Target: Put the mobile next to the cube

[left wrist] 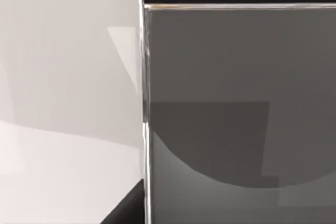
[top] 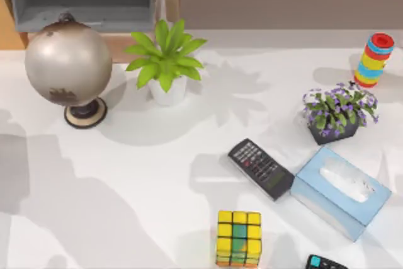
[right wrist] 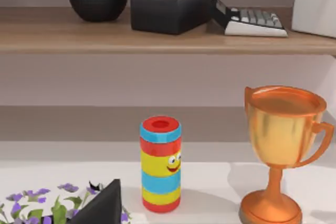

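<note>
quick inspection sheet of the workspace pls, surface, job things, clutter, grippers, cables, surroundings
surface: white table, shadowed.
job's things: cube at the near edge; mobile close under the left wrist camera, grey face, dark band at one end.
clutter: remote, tissue box, globe, green plant, purple flower pot, striped ring toy, small black gadget.
grippers: a dark fingertip at the bottom of each wrist view.
cables: nothing seen.
surroundings: shelf and trophy in the right wrist view.

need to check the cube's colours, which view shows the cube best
The top view: the cube sits near the table's front edge, its yellow, green and teal top squares facing the camera, orange along its lower edge. The left wrist view looks closely at the mobile instead; the right wrist view faces the striped toy and trophy.
</note>
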`<state>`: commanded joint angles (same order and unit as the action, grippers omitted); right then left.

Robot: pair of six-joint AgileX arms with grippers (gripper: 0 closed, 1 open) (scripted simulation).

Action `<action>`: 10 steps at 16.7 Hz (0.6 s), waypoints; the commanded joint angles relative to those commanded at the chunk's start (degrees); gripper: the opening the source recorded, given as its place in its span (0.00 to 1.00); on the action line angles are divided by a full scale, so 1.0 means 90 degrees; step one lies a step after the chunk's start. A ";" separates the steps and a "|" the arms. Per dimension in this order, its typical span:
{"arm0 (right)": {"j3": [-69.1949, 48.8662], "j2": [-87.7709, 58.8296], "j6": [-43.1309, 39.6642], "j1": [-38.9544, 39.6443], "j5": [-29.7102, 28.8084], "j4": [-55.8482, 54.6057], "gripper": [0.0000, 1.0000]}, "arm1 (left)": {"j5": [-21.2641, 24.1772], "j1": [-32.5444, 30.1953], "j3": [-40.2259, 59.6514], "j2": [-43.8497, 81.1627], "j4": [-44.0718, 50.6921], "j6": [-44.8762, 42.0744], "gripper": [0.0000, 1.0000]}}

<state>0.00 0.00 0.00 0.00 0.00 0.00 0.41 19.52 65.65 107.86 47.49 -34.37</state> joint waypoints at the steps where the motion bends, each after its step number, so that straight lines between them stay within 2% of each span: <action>1: 0.0000 0.0000 0.0000 0.0000 0.0000 0.0000 1.00 | 0.0001 -0.0012 0.0049 -0.0052 0.0013 0.0026 0.00; 5: 0.0000 0.0000 0.0000 0.0000 0.0000 0.0000 1.00 | 0.0032 -0.0214 0.0303 -0.0415 0.0196 0.0416 0.00; 10: 0.0000 0.0000 0.0000 0.0000 0.0000 0.0000 1.00 | 0.0132 -0.0845 0.0316 -0.0749 0.0647 0.1436 0.00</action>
<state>0.00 0.00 0.00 0.00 0.00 0.00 1.60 11.91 68.49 101.12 53.31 -21.45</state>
